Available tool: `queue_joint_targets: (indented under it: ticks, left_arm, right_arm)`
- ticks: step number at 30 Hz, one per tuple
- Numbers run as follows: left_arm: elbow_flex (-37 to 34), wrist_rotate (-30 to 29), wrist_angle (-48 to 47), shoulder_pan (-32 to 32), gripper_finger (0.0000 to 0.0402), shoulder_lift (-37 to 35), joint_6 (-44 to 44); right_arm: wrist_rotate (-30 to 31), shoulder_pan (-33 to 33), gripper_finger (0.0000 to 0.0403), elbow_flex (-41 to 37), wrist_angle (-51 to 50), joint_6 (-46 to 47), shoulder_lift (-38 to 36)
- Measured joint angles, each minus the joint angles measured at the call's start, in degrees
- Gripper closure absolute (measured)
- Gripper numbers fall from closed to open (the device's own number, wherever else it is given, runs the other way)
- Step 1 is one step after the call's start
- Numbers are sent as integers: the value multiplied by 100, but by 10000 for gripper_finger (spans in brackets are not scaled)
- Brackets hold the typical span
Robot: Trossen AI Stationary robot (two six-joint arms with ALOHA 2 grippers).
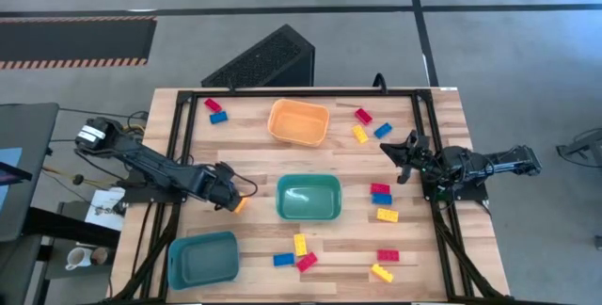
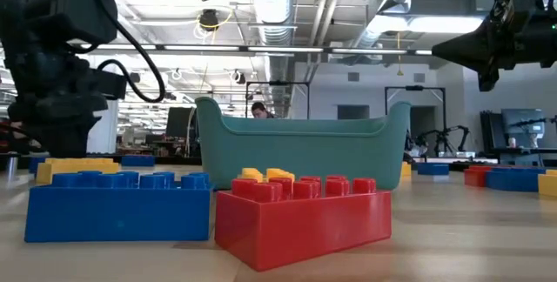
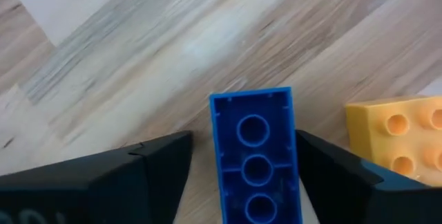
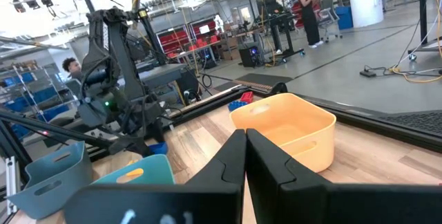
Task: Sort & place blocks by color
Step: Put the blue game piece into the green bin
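Note:
Red, yellow and blue studded blocks lie scattered on the wooden table [image 1: 254, 168]. My left gripper [image 1: 226, 197] is low, left of the teal bin [image 1: 308, 197], and open. Between its fingers a blue block [image 3: 257, 158] lies with its hollow underside up, and a yellow block [image 3: 397, 137] rests studs up beside it. One finger [image 3: 155, 165] stands clear of the blue block, the other [image 3: 331, 175] right at its side. My right gripper [image 4: 245, 148] is shut and hovers over the table's right side [image 1: 403, 154], holding nothing. My left gripper comes from above with a finger along each long side of the blue block. A gap shows on one side. On the other side I cannot tell whether the finger [image 3: 311, 162] touches the block's long side [image 3: 290, 155].
The orange bin [image 1: 299, 121] sits at the far middle and the blue bin [image 1: 202, 258] at the near left. Blocks lie at the far left [image 1: 214, 109], far right [image 1: 363, 117], right [image 1: 381, 197] and near middle [image 1: 299, 248]. In the low view a blue block [image 2: 117, 208] and a red block [image 2: 305, 217] stand close in front.

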Motion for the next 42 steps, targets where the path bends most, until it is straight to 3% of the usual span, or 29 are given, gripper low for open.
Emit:
queue_joint_targets:
  ticks: [2,5,9,14,18,21,25,35,42]
  left_arm:
    - [14,-51,21,-1,221,-119,180]
    - [279,-522,-734,8,304,-424,431]
    - [829,-1699,-893,-261,302,-1054,692]
    - [911,-3312,1245,-858,302,-1658,2169]
    - [665,-3839,3607,-1239,302,-1525,3861]
    - [365,-3822,5344,-1408,302,-1125,5024]
    - [113,-3516,6981,-1443,302,-470,5712]
    - [77,-3087,7526,-1116,302,374,5613]
    - [79,-484,8578,91,302,1191,5966]
  right_arm:
    - [2,2,368,2,0,1,2]
    - [2,1,368,1,-3,2,0]
    - [0,2,368,0,-10,0,0]
    - [0,0,368,1,-7,0,0]
    - [0,1,368,1,-7,0,0]
    - [0,2,368,0,-9,0,0]
    - [0,1,368,0,-8,1,0]
    - [0,1,368,2,-4,0,0]
    - [0,0,368,0,-2,0,0]
